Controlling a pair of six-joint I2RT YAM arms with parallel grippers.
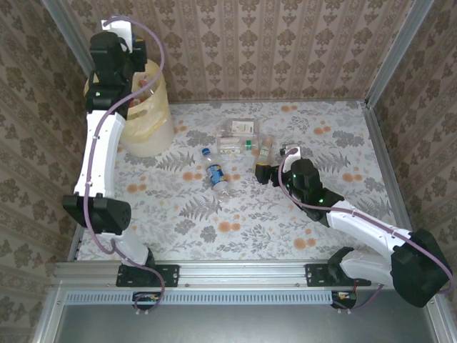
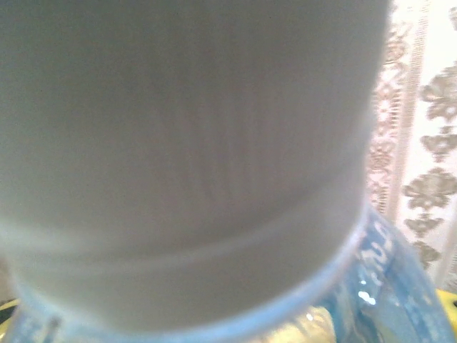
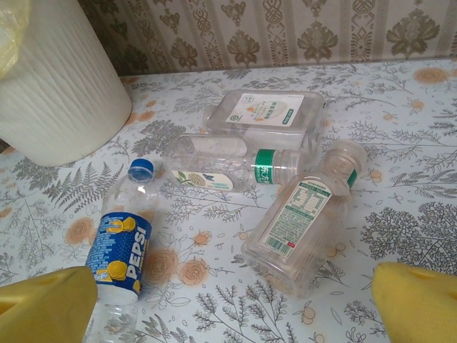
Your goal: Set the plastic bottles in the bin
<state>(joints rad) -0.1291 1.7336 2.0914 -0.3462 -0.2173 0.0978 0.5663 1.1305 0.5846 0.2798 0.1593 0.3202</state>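
We start with the floral table (image 1: 321, 236) and the pale yellow bin (image 1: 151, 132) at its far left corner, with some bottles inside. The left arm (image 1: 100, 153) reaches over the bin. Its left claw (image 1: 132, 71) has a white-capped bottle (image 2: 186, 157) hard against the wrist camera, though we cannot tell whether the fingers pinch it. The right claw (image 3: 232, 307) hovers spread wide, yellow fingertips (image 3: 43, 311) apart, just short of four bottles lying mid-table: a Pepsi bottle (image 3: 121, 250), a squarish bottle (image 3: 300, 229), a green-banded bottle (image 3: 228, 168) and a flat bottle (image 3: 264, 114) behind it.
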